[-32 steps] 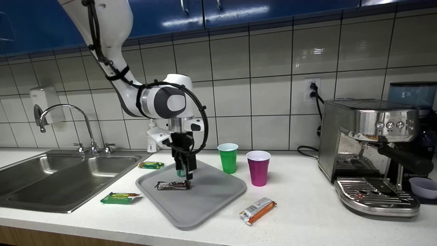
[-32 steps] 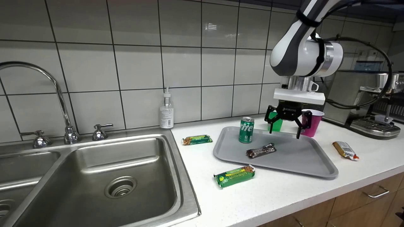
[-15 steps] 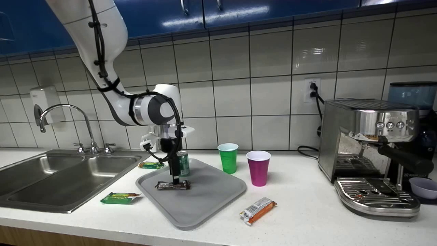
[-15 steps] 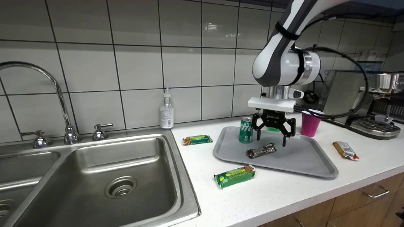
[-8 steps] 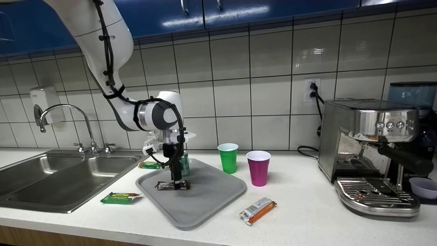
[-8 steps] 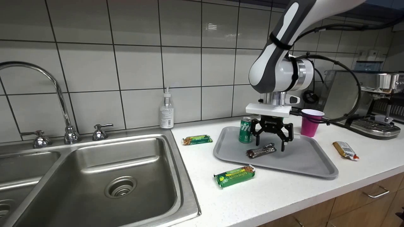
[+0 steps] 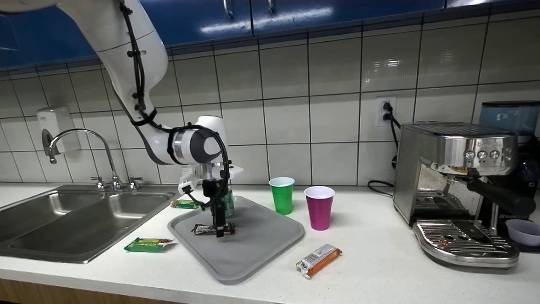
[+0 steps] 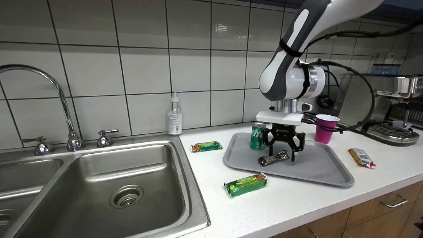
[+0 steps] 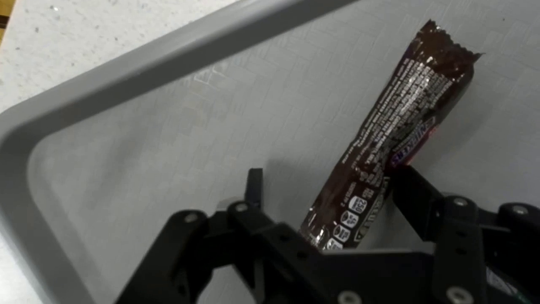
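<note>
The fingers (image 9: 254, 188) stand spread, astride the Snickers bar (image 9: 384, 143) on the gray tray (image 9: 147, 169); it is likely light, firm but slippery outside, best pinched across its middle.

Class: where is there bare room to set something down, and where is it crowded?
Free: the counter between the purple cup and the espresso machine, and the end of the gray tray facing the orange-wrapped bar. Crowded: the tray's opposite end, where the open gripper straddles the Snickers bar beside the green can.
</note>
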Robot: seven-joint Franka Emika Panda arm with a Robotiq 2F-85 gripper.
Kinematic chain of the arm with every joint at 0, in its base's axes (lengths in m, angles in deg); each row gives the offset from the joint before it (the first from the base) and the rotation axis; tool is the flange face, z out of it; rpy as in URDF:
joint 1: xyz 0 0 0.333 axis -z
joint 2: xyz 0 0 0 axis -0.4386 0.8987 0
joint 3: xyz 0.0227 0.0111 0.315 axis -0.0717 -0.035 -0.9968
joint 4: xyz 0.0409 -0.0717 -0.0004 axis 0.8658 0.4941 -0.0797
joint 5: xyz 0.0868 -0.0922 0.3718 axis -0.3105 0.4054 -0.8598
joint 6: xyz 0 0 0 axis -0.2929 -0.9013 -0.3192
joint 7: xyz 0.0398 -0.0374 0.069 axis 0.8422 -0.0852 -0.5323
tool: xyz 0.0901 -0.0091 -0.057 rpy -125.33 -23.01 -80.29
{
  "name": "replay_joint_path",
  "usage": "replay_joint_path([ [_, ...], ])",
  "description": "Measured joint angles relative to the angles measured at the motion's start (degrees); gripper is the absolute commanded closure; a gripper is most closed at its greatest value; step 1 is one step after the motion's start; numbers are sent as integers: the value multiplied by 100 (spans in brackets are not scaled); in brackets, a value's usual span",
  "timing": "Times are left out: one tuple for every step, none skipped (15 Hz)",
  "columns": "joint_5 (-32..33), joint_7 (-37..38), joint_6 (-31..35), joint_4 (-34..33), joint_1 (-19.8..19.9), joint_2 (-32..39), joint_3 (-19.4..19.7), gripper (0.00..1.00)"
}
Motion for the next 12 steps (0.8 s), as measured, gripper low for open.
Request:
replay_joint_path([
  [0,0,0,-8,0,0,3,58],
  [0,0,0,-15,0,0,5,65],
  [0,0,0,-21,0,0,6,73],
  [0,0,0,-25,0,0,7,80],
  [0,0,0,-26,0,0,7,88],
  [0,0,0,-27,0,0,8,95],
  [0,0,0,-27,0,-1,10,97],
  [0,0,0,-27,0,-4,13,95],
  [0,0,0,-27,0,-10,15,97],
  [0,0,0,-27,0,-19,18,96],
  [0,0,0,-26,0,-30,22,96],
  [0,0,0,-24,1,-42,29,96],
])
